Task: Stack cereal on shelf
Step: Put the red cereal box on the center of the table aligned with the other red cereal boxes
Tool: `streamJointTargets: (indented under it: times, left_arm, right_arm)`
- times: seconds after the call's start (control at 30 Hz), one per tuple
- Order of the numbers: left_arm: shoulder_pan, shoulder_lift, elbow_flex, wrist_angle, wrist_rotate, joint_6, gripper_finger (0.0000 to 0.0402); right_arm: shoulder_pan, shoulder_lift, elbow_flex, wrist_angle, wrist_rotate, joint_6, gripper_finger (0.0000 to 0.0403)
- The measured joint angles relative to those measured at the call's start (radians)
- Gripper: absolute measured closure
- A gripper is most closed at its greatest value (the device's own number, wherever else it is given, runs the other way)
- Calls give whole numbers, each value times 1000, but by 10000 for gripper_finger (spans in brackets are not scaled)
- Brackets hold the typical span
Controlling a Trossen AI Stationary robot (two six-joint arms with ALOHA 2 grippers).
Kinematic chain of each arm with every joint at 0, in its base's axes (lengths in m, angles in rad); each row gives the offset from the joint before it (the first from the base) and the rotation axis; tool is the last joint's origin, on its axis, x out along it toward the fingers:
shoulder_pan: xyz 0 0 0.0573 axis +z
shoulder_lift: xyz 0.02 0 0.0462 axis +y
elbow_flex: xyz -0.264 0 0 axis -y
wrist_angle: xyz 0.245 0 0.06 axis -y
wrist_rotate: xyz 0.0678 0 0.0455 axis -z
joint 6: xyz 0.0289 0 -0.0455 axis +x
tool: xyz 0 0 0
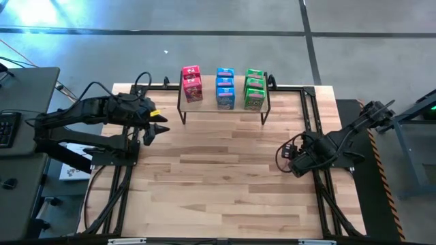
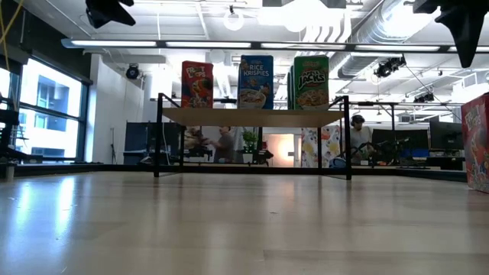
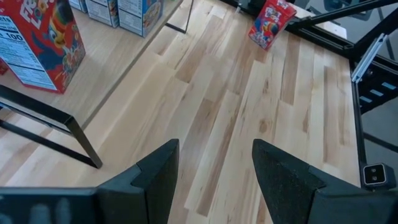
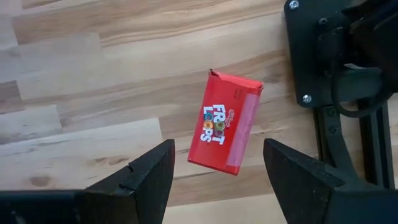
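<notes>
Shelf: the shelf (image 1: 225, 109) stands at the far edge of the table (image 1: 225, 184), near the middle; it has a light wood top and thin black legs.
Red boxes on shelf: the red boxes (image 1: 192, 83) stand at the left end of the shelf top, one behind the other; how many there are, I cannot tell.
Blue boxes: the blue boxes (image 1: 225, 87) stand in a row in the middle of the shelf, front to back.
Green boxes: the green boxes (image 1: 255, 88) stand in a row at the right end of the shelf.
Loose box: one red box (image 4: 225, 123) stands on the table at the right side, near the black frame, well apart from the shelf; in the low view it shows at the right edge (image 2: 475, 143).
Left hand: the left hand (image 1: 161, 124) hovers above the table just left of the shelf; its fingers (image 3: 158, 174) stand apart with nothing between them.
Right hand: the right hand (image 4: 214, 177) is above the right side of the table, over the loose red box; its fingers are spread wide and do not touch the box.
</notes>
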Motion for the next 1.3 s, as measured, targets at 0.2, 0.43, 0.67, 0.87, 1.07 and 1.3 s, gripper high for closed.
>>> streamJointTargets:
  times: [0.2, 0.43, 0.67, 0.87, 1.07, 1.3]
  left_arm:
    - [0, 30, 0, 0, 0, 0, 206]
    - [0, 52, 0, 0, 0, 0, 206]
    - [0, 54, 0, 0, 0, 0, 206]
    - [0, 54, 0, 0, 0, 0, 206]
    - [0, 54, 0, 0, 0, 0, 206]
    - [0, 54, 0, 0, 0, 0, 206]
  right_arm:
    - [-6, 7, 0, -5, -1, 8, 166]
    - [-16, 66, 0, -14, -51, 9, 166]
    - [-25, 113, 0, -13, -71, 25, 166]
    - [-38, 157, 0, -10, -63, 24, 166]
    - [-42, 205, 0, -9, -77, 22, 166]
    - [-42, 254, 0, 2, -91, 25, 166]
